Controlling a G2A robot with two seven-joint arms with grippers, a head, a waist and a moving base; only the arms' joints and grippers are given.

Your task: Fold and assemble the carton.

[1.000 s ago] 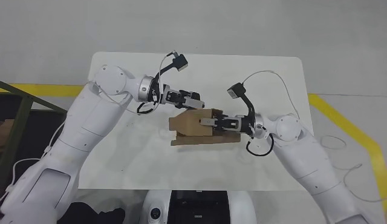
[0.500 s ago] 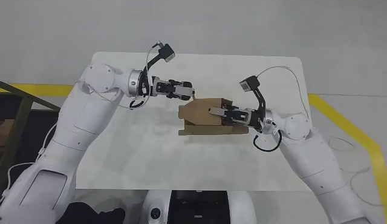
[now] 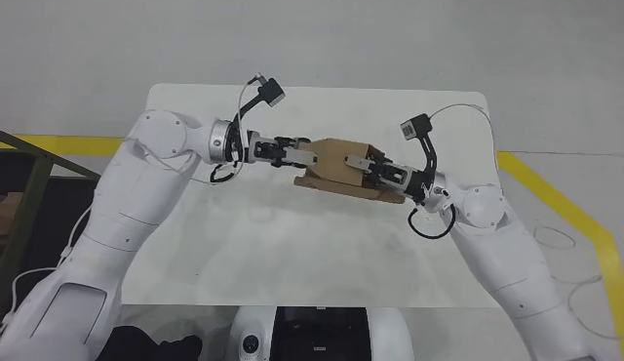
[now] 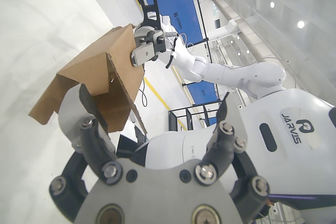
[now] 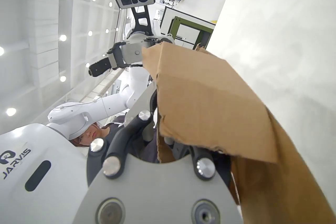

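A brown cardboard carton (image 3: 339, 159), partly opened with loose flaps, hangs tilted above the middle of the white table (image 3: 195, 254). My right gripper (image 3: 374, 171) is shut on its right wall; the left wrist view shows that grip (image 4: 145, 50) on the carton (image 4: 105, 70). In the right wrist view the carton (image 5: 210, 104) covers part of my right gripper (image 5: 160, 110). My left gripper (image 3: 298, 154) is at the carton's left end, open. In its own view the left gripper (image 4: 155, 97) stands wide, one finger (image 4: 88, 101) in front of a lower flap.
The table's rounded edges pass under both arms. A yellow floor line (image 3: 546, 190) runs past the table's right side. A dark frame (image 3: 29, 180) stands off the left edge.
The right gripper has carried the carton up and toward the table's back, tilting it. The left gripper stayed open near the carton.
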